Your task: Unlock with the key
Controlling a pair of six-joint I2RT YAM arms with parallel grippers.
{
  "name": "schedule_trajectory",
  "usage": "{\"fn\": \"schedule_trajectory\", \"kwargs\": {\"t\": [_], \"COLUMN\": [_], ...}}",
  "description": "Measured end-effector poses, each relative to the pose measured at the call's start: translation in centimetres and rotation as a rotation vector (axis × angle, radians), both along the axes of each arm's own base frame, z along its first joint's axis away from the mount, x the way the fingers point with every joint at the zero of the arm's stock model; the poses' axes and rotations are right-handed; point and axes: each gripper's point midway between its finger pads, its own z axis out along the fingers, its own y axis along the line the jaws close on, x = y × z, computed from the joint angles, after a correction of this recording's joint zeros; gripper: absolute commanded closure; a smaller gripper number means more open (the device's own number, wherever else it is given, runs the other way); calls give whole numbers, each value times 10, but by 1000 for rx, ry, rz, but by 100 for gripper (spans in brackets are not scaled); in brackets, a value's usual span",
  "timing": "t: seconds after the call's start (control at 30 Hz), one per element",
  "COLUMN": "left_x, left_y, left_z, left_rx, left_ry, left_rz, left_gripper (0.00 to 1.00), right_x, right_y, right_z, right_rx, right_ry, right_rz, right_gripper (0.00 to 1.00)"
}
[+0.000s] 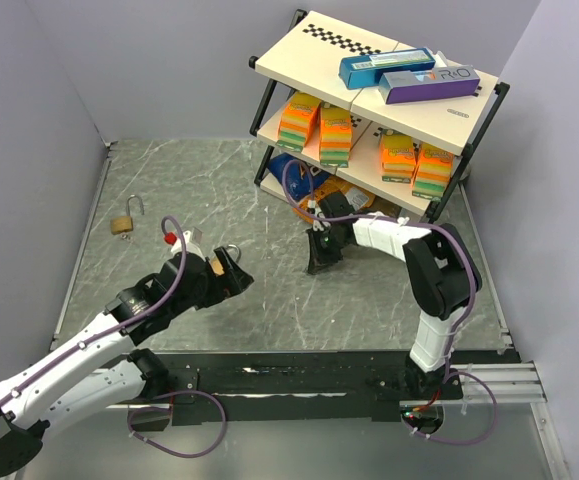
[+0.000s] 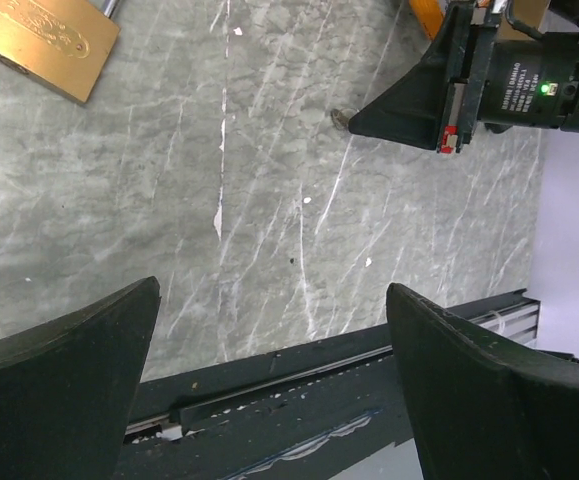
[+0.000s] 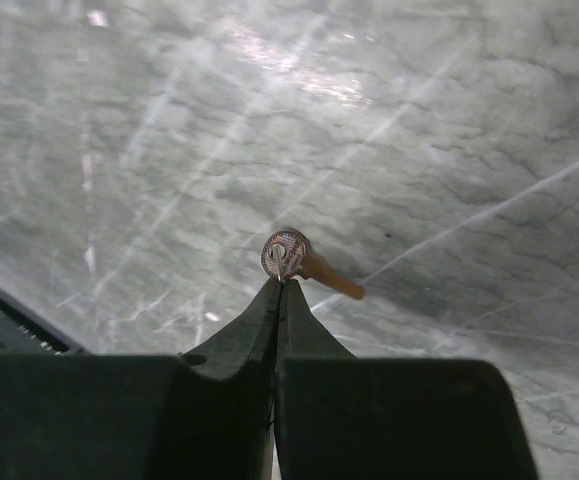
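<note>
**Right fingers (image 3: 249, 335) closed at the key (image 3: 314, 268)**

The key lies on the grey counter (image 3: 449, 120), just in front of the shelf (image 1: 309, 55). The right fingers are pressed fully together and their tips touch its round head; I cannot tell if they really pinch it. The left fingers (image 2: 69, 390), farther from the shelf, stand wide apart and hold nothing, near a brass padlock (image 2: 44, 45).

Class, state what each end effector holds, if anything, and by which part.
The right end effector is shut on the key, pinching its round head; the left end effector is open, holding nothing.
</note>
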Motion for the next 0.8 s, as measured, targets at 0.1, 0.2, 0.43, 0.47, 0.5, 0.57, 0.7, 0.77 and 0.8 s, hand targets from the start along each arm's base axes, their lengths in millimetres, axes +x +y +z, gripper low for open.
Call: {"fn": "schedule_trajectory", "kwargs": {"t": [0.1,0.2,0.43,0.47,0.5,0.57,0.7,0.77,0.8], "left_x": [1,4,14,14,13,12,8,6,4], "left_y": [-3,-13,-61,-70,-77,-91,-107,-112,-114], "left_z": [2,13,44,46,47,53,76,90,98], "left_rx": [-25,-78,-223,-241,-256,-296,-376,-412,-432], "left_ry": [6,-19,-106,-114,-118,-131,-198,-244,-269], "left_rz": [7,-11,-178,-216,-246,-306,-398,-433,-450], "left_gripper": [1,1,1,1,1,1,1,1,1], "right_x": [1,-2,-16,-22,-29,-43,-66,-74,-78], "right_y": [4,10,39,44,47,52,54,53,53], "right_z": [11,34,133,149,162,185,218,232,238], "right_rx": [27,77,338,393,435,509,606,637,652], "right_ry": [-8,-22,-115,-117,-117,-107,-92,-90,-89], "right_rz": [14,32,133,156,175,208,249,254,257], "right_gripper": [100,100,100,100,100,100,100,100,100]}}
